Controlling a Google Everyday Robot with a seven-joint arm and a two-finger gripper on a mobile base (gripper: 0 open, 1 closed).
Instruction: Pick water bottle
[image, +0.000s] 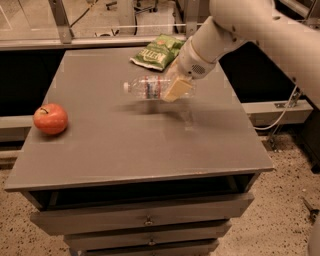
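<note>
Pincer: the pincer (170, 94) hung over the far middle of the bench (125, 145), clamped on the base end of the water bottle (149, 88); one tan finger (178, 88) crossed the near side of the bottle, and the other was hidden behind it.
Water bottle: it lay on its side in the grip, its white cap (126, 87) pointing to the picture's left and its red, white and blue label band (154, 89) just beside the finger.
Height: the bottle sat clear of the surface (a soft shadow (150, 108) lay on the bench below it, apart from the bottle itself).
Arm: the white arm (260, 30) came in from the upper right of the picture and sloped down to the pincer.
Apple: a red apple (50, 118) stood near the bench's left edge, well apart from the bottle.
Chip bag: a green chip bag (157, 51) lay flat at the far edge of the bench, behind the bottle and near the arm's wrist.
Bench: a grey top with drawers (145, 217) stacked below its front edge.
</note>
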